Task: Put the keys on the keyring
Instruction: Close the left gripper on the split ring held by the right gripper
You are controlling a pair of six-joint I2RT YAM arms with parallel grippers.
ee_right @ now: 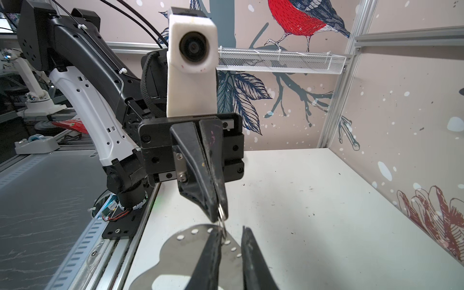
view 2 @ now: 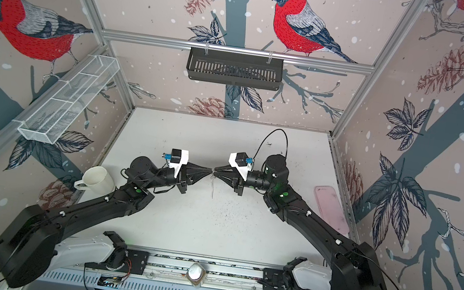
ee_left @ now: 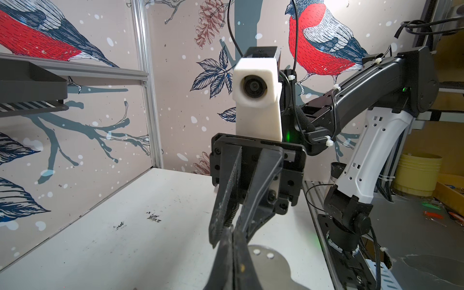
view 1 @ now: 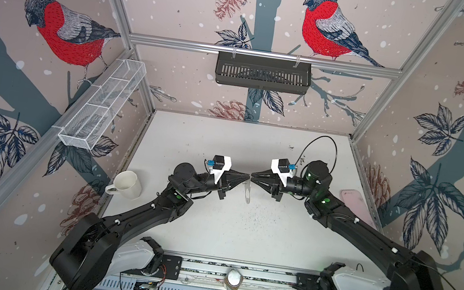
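White tabletop inside a frame cell with bullfinch wallpaper. A white mug sits at the left edge and a flat pink item at the right edge, both well away from the work. There's a white mesh basket on the left wall and a black basket on the rear rail.

Both top views: left gripper and right gripper meet tip to tip over mid-table. The keyring hangs just below the tips, clear of the table. It's edge-on here, only a thin pale sliver, so there's no detail and the jaw gaps can't be read.

The right wrist view fills that in. It shows the left gripper head-on with its fingers pressed together, pinching a small metal ring that links to the keyring plate. The plate faces this camera, and its row of small holes and part of the cut-out are visible. The right gripper's own fingers are in the foreground, a narrow gap apart with table showing between them. One finger overlaps the plate edge by the ring. I can't tell if it's touching, and nothing looks clamped.

The left wrist view shows the opposite face. The right gripper's jaws taper to nearly meeting tips, and a corner of the plate with two holes shows behind the closed left fingers.
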